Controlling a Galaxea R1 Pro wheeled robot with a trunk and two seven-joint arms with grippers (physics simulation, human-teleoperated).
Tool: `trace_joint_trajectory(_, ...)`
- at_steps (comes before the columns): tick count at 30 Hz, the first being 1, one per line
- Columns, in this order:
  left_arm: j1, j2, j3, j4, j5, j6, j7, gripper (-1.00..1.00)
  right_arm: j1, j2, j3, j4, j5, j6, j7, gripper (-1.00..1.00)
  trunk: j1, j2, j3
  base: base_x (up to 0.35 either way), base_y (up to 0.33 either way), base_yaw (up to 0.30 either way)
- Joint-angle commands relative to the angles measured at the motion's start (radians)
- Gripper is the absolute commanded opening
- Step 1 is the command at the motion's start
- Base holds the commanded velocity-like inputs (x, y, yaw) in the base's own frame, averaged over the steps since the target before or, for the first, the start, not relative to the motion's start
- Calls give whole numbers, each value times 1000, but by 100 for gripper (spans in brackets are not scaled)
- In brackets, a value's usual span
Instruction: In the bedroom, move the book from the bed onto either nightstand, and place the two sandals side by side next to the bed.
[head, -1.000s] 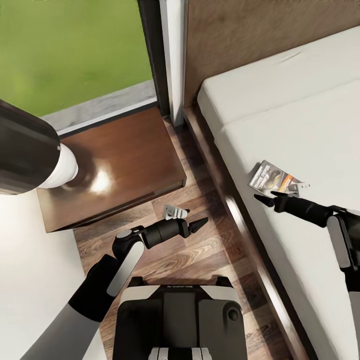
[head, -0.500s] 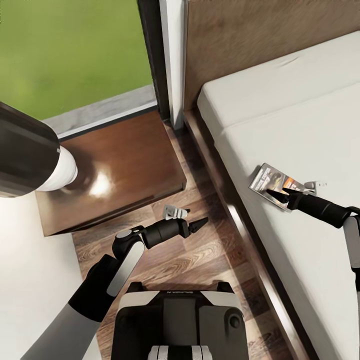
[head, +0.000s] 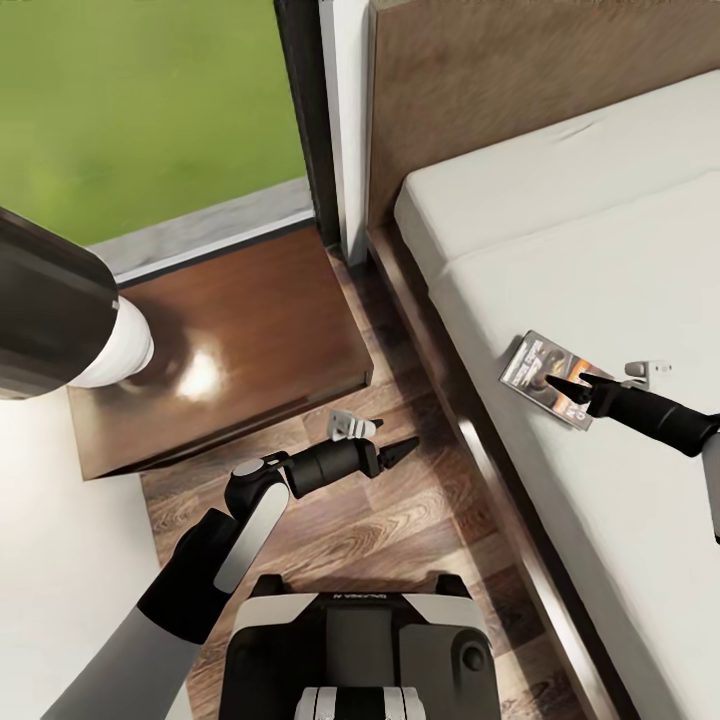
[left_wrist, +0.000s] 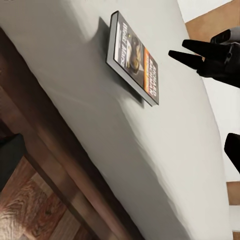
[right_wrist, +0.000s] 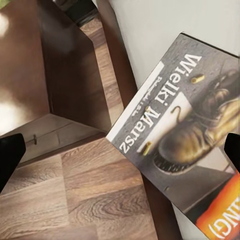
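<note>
Right gripper (head: 565, 381) over book (head: 553, 379) on bed (head: 560, 230), jaws apart, nothing clamped. Left gripper (head: 402, 449) idle above floor, jaws apart. Risk: thin book flat on soft mattress, may slide instead of lifting.

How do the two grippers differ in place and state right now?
The right gripper hangs over the book on the bed, fingers open. The left gripper hangs over the wooden floor beside the nightstand, away from the book. Both hold nothing.
</note>
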Motion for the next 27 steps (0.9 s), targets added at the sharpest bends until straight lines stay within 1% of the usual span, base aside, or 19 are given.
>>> trace_joint_trajectory(1,0,0,1,0,9,9,0,100,0,1,-1,0,-4,6,1,100,4,-8,-2,0,0,0)
trace_joint_trajectory(2,0,0,1,0,9,9,0,100,0,4,0,1,-4,4,1,100,8,-15,-3,0,0,0)
trace_joint_trajectory(13,0,0,2,0,8,9,1,100,0,10,2,2,-1,1,-2,100,8,-15,1,0,0,-12)
trace_joint_trajectory(17,0,1,5,0,8,9,0,100,0,10,3,2,0,0,-2,100,8,-15,1,0,0,-193)
trace_joint_trajectory(27,1,1,11,1,8,8,0,100,0,10,3,2,0,-1,-2,100,8,-15,1,0,0,-259)
